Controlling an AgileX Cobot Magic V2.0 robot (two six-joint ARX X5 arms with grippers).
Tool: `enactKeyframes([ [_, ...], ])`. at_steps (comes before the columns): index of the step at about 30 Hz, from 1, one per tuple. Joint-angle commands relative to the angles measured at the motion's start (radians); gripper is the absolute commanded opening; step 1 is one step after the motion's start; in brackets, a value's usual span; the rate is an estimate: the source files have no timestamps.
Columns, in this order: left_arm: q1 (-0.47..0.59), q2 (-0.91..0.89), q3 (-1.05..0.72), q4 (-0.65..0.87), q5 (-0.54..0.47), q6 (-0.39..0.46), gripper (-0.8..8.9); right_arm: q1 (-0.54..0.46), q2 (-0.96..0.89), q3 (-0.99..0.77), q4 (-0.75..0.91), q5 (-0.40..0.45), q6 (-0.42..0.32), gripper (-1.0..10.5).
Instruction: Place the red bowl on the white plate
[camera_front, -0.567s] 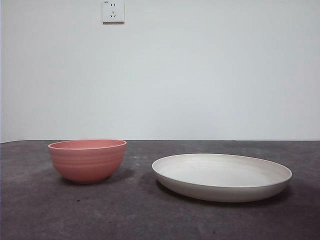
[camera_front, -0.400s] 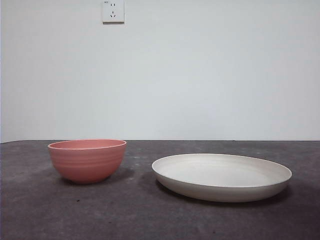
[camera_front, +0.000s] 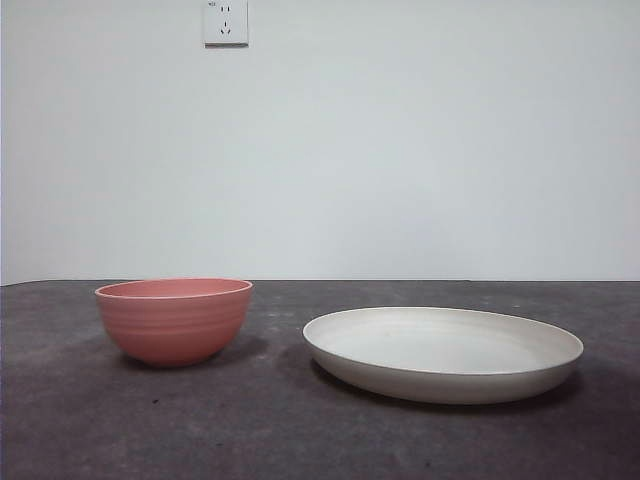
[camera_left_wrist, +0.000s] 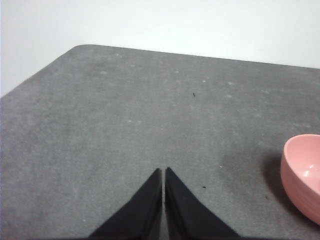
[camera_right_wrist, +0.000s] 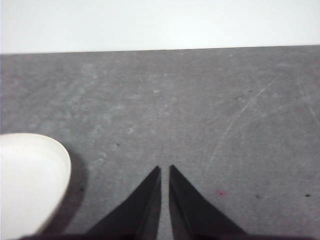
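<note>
The red bowl (camera_front: 174, 319) stands upright on the dark table at the left of the front view. The white plate (camera_front: 443, 352) lies to its right, apart from it and empty. Neither arm shows in the front view. My left gripper (camera_left_wrist: 163, 171) is shut and empty above bare table, with the bowl (camera_left_wrist: 304, 176) off to one side at the picture's edge. My right gripper (camera_right_wrist: 164, 168) is shut and empty above bare table, with the plate's rim (camera_right_wrist: 30, 180) off to its side.
The dark grey table (camera_front: 250, 430) runs back to a white wall with a socket (camera_front: 226, 22). The left wrist view shows the table's far edge and a rounded corner (camera_left_wrist: 80, 48).
</note>
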Motion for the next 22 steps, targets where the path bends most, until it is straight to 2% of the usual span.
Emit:
enactKeyframes([
  [1, 0.000, 0.018, 0.051, -0.028, -0.005, -0.066, 0.10, 0.000, -0.002, 0.026, 0.002, -0.003, 0.137, 0.1],
  [3, -0.002, 0.041, 0.099, -0.026, -0.004, -0.072, 0.10, 0.000, -0.002, 0.050, -0.001, -0.003, 0.183, 0.1],
  [9, -0.003, 0.172, 0.291, -0.032, 0.011, -0.097, 0.11, 0.000, 0.024, 0.174, -0.023, -0.003, 0.241, 0.1],
  [16, -0.003, 0.360, 0.586, -0.179, 0.118, -0.095, 0.10, 0.000, 0.142, 0.419, -0.183, -0.005, 0.238, 0.1],
  [20, -0.003, 0.436, 0.729, -0.288, 0.167, -0.095, 0.10, 0.000, 0.219, 0.557, -0.280, -0.049, 0.232, 0.1],
  [22, -0.003, 0.468, 0.792, -0.347, 0.194, -0.092, 0.10, 0.000, 0.259, 0.619, -0.332, -0.086, 0.205, 0.1],
])
